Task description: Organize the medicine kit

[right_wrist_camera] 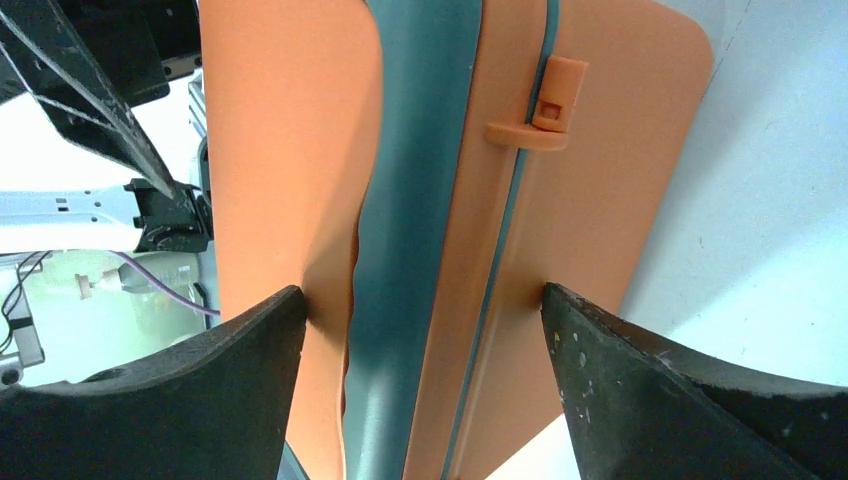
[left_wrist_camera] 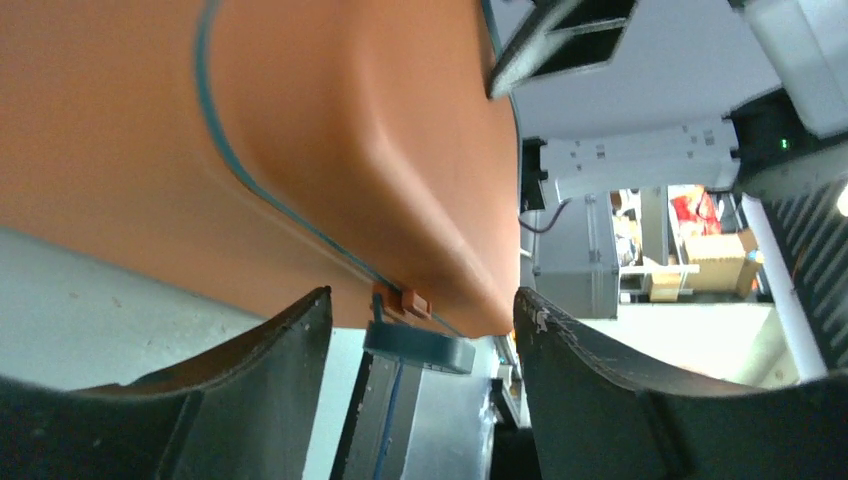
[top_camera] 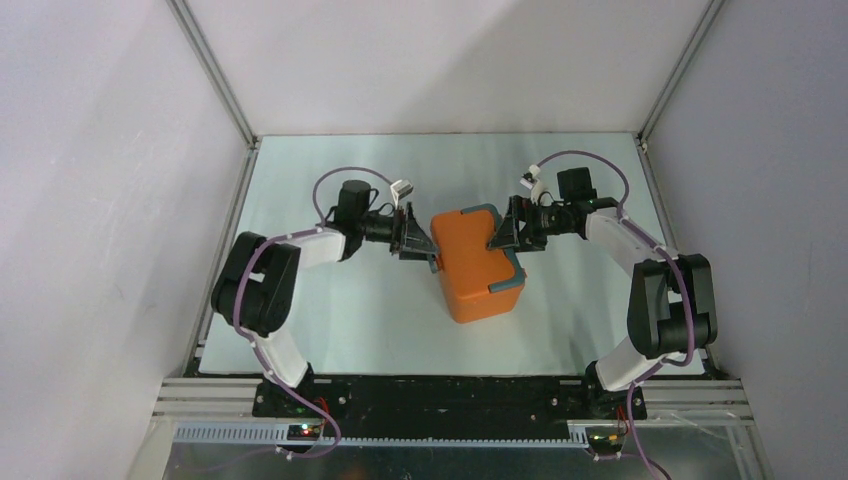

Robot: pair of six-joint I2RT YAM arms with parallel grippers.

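The orange medicine kit (top_camera: 475, 265) stands mid-table, with teal trim showing along its right side. My left gripper (top_camera: 418, 243) is at its left face with the jaws open. In the left wrist view the kit (left_wrist_camera: 300, 130) fills the upper left, and a small orange clip and teal tab (left_wrist_camera: 420, 345) hang between the spread fingers of that gripper (left_wrist_camera: 420, 300). My right gripper (top_camera: 503, 235) is at the kit's far right edge, also open. Its fingers (right_wrist_camera: 420, 295) straddle the teal seam (right_wrist_camera: 420, 200), one tip before the lid and one before the base near the latch (right_wrist_camera: 545, 105). What the kit holds is hidden.
The kit rests on a pale mat (top_camera: 330, 310). White enclosure walls stand left, right and behind. A metal frame rail (top_camera: 450, 395) runs along the near edge between the two arm bases.
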